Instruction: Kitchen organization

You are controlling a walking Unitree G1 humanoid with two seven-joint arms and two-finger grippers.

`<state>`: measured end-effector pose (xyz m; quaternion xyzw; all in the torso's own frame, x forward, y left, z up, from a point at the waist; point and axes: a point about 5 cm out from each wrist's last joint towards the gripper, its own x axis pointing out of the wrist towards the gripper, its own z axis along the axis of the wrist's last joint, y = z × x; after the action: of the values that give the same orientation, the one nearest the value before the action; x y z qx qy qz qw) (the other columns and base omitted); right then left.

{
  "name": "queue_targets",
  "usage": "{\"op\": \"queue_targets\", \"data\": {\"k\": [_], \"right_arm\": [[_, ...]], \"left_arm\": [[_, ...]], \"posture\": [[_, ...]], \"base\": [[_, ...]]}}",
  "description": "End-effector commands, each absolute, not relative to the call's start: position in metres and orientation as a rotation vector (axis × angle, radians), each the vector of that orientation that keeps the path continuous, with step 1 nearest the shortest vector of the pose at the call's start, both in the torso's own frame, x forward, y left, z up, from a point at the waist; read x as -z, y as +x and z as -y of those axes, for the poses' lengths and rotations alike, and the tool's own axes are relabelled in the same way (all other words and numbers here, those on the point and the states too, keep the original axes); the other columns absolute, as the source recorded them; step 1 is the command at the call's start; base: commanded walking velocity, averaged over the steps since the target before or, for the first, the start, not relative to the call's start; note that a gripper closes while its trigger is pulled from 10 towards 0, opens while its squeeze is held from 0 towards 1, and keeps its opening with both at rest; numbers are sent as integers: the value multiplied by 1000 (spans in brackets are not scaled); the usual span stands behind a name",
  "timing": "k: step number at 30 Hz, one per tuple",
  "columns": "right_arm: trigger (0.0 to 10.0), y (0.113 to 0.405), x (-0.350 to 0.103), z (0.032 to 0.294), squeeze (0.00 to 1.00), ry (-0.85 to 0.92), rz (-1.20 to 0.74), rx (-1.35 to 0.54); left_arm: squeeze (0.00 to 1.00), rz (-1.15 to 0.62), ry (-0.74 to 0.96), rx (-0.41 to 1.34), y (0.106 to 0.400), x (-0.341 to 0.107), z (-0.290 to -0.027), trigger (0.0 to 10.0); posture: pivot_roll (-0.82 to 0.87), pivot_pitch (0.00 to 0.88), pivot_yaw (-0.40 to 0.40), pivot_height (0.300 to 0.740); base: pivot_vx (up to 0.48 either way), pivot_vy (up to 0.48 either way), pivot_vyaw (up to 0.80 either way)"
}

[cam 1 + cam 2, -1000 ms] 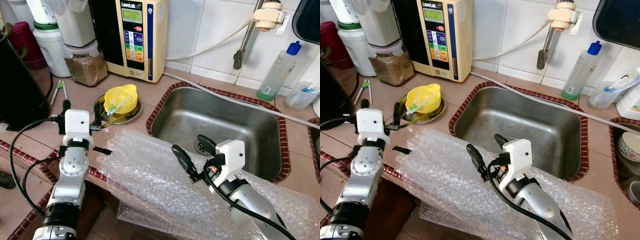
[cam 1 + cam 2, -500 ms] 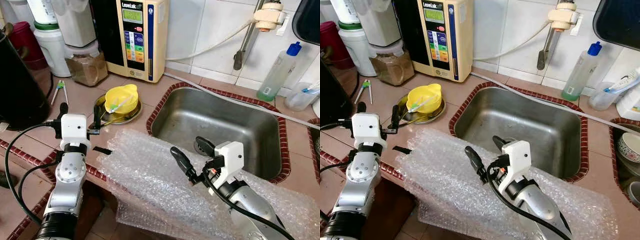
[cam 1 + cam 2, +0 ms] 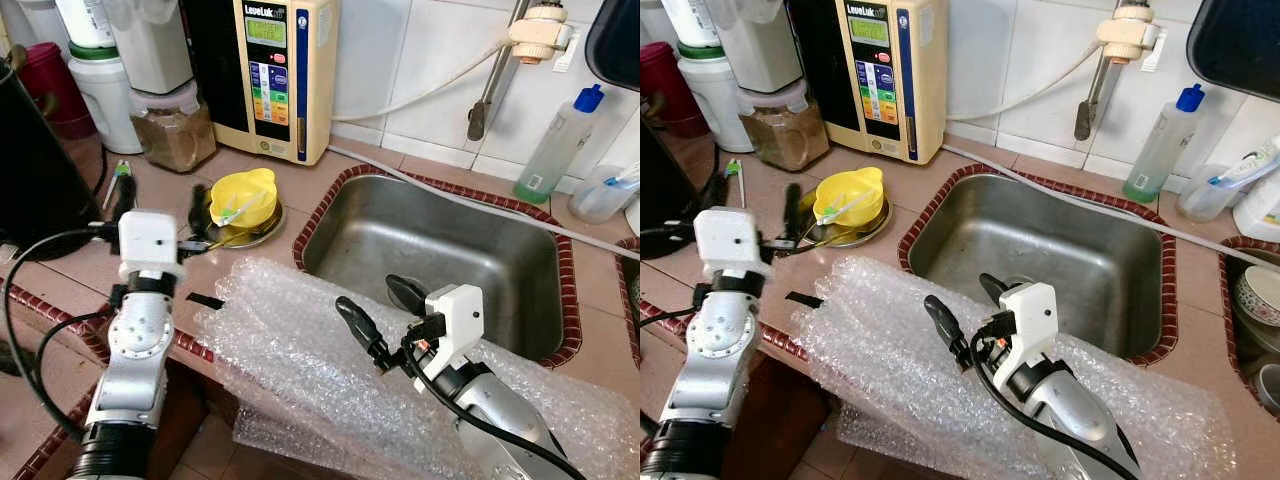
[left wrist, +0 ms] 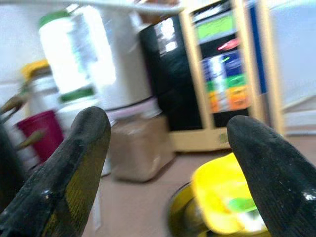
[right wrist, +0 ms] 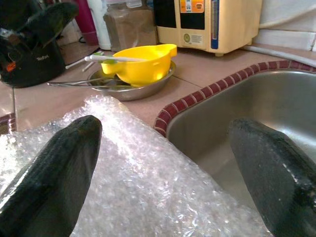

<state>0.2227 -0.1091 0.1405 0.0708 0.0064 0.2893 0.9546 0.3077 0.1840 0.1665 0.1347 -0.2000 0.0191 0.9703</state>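
Plainly, taking the sink as landmark:

Bubble wrap [image 3: 300, 350]: a loose crumpled sheet draped over the counter edge in front of the sink [image 3: 440, 250], its near part sagging off the counter toward the floor. Judged the likeliest thing to be tidied, since it lies in the way of the work surface and hangs half unsupported.

Right gripper [image 3: 380, 318]: above the bubble wrap, just in front of the sink's front rim. Its two fingers stand wide apart with nothing between them, one over the wrap and one toward the basin; the spread suits a grab at the sheet, though it is not yet touching as far as I can tell.

Yellow bowl [image 3: 848, 195]: to the left of the sink, sitting in a shallow metal dish [image 3: 865, 232] with a utensil laid across it. It looks like used ware parked beside the basin for washing.

Left gripper [image 3: 158, 205]: further left of the sink, raised over the counter and pointed past the yellow bowl's left side, toward the jars and water machine. The fingers are parted wide and empty; the wrist view shows the bowl low and off to the right, partly behind the right finger, so this arm does not appear lined up on it.

Water machine [image 3: 270, 70]: behind and left of the sink, against the wall, with jars [image 3: 175, 125] beside it.

Faucet [image 3: 495, 70]: on the tiled wall behind the sink, a hose trailing from it.

Soap bottle [image 3: 555, 145]: behind the sink's right corner, within reach of the basin.

Risk: the sheet is light and slippery, so a pinch near its edge may drag it off the counter.
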Motion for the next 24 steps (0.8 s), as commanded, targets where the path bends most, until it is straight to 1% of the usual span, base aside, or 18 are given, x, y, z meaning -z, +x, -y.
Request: {"op": "queue_targets", "data": {"k": [1, 5, 6, 7, 10, 16, 18, 24], "right_arm": [[10000, 224, -149, 110, 0, 97, 37, -571], [10000, 225, -151, 111, 0, 99, 45, -553], [10000, 227, -151, 113, 0, 118, 43, -537], [10000, 228, -152, 115, 0, 110, 52, -512], [10000, 231, -154, 121, 0, 68, 61, -489], [10000, 235, -163, 131, 0, 48, 82, -474], [10000, 235, -165, 133, 0, 7, 105, -468], [10000, 231, -159, 123, 0, 61, 49, -517]], "left_arm": [[1000, 373, 240, 59, 305, -158, -170, 10000], [1000, 327, 223, 126, 304, -147, -160, 10000], [267, 280, 205, 130, 305, -139, -159, 10000], [0, 228, 168, 113, 307, -131, -160, 10000], [0, 189, 130, 79, 311, -126, -163, 10000], [0, 179, 103, 38, 317, -127, -168, 10000], [0, 162, 87, 29, 322, -126, -169, 10000], [0, 148, 64, 25, 335, -126, -168, 10000]], "posture": [[-66, 27, -9, 740], [-67, 25, -8, 740], [-67, 25, -8, 740], [-73, 24, -5, 740], [-73, 24, -5, 740], [-82, 24, -2, 740], [-82, 24, -2, 740], [-91, 21, -7, 740]], "base": [[0, 0, 0], [0, 0, 0], [0, 0, 0], [0, 0, 0], [0, 0, 0], [0, 0, 0], [0, 0, 0], [0, 0, 0]]}}
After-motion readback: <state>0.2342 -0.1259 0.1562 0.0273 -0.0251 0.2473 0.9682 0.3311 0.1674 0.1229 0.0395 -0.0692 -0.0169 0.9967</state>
